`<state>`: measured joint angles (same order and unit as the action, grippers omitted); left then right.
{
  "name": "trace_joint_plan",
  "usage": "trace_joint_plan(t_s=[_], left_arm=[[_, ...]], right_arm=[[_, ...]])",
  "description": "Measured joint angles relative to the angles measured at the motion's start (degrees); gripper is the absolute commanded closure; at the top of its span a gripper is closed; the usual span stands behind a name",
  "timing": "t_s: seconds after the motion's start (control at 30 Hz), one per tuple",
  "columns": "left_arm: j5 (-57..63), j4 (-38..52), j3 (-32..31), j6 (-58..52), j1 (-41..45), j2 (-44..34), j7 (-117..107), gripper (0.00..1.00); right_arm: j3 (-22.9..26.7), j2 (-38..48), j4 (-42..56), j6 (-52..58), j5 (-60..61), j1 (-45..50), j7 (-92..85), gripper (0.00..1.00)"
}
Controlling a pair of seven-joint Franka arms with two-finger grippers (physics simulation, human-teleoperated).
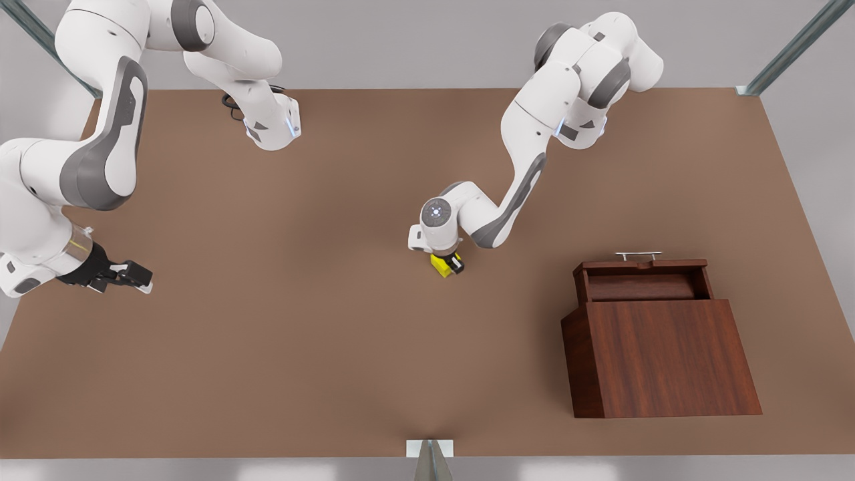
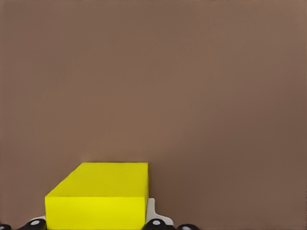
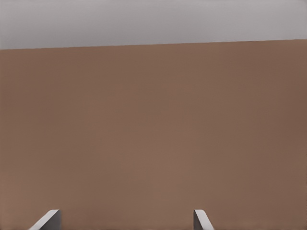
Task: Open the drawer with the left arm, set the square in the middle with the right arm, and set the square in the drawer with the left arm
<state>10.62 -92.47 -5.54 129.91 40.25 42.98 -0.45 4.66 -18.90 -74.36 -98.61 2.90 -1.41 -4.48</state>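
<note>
At frame centre the left hand (image 1: 449, 262) seemingly grips the yellow cube (image 1: 441, 265) for the open drawer (image 1: 642, 283); the right hand (image 1: 127, 275) waits wide at left.

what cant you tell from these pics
- Left gripper: the wrist above hides its fingers in the front view; the cube covers them in the left wrist view, so contact is unclear.
- Cube's underside: lifted or resting on the table, cannot tell.
- Drawer: its floor is shadowed in the front view.
- Right gripper: fingertips cut by the frame edge in the right wrist view.
</note>
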Motion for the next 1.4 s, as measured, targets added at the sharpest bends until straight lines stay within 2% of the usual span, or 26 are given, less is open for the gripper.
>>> trace_joint_plan(t_s=[0.13,0.27,0.37,0.43,0.57,0.8,1.03,1.4], left_arm=[[0.28,0.62,-0.09,-0.75,-0.08,-2.05,-0.45,0.29],[-0.09,0.80,0.43,-13.81,-0.81,-14.20,1.79,0.29],[-2.25,0.75,6.47,-21.86,-0.82,-21.13,11.38,0.28],[-3.93,0.80,11.58,-23.83,-0.91,-23.01,20.15,0.27],[-7.12,0.72,24.32,-24.21,-1.01,-23.70,44.91,0.26],[-10.90,-0.24,37.53,-24.14,-1.02,-23.83,68.71,0.26],[-12.48,-3.51,43.48,-21.53,-1.96,-23.04,84.11,0.26],[-12.78,-5.27,44.12,-21.14,-4.48,-21.13,86.32,0.26]], right_arm=[[0.00,0.09,0.00,0.04,0.00,-0.11,-0.01,0.00],[0.00,0.00,0.00,0.00,0.00,-0.09,-0.01,0.00],[0.00,-0.02,0.00,-0.02,0.00,-0.01,-0.01,0.00],[0.00,-0.09,0.00,-0.09,0.00,0.00,-0.01,0.00],[0.00,-0.09,0.00,-0.09,0.00,0.00,-0.01,0.00],[0.00,-0.09,0.00,-0.53,0.05,0.01,0.02,0.00],[-0.05,-0.18,0.00,-0.58,0.06,0.05,-0.01,0.00],[-0.03,-0.45,0.00,-0.91,0.09,0.09,-0.01,0.00]])
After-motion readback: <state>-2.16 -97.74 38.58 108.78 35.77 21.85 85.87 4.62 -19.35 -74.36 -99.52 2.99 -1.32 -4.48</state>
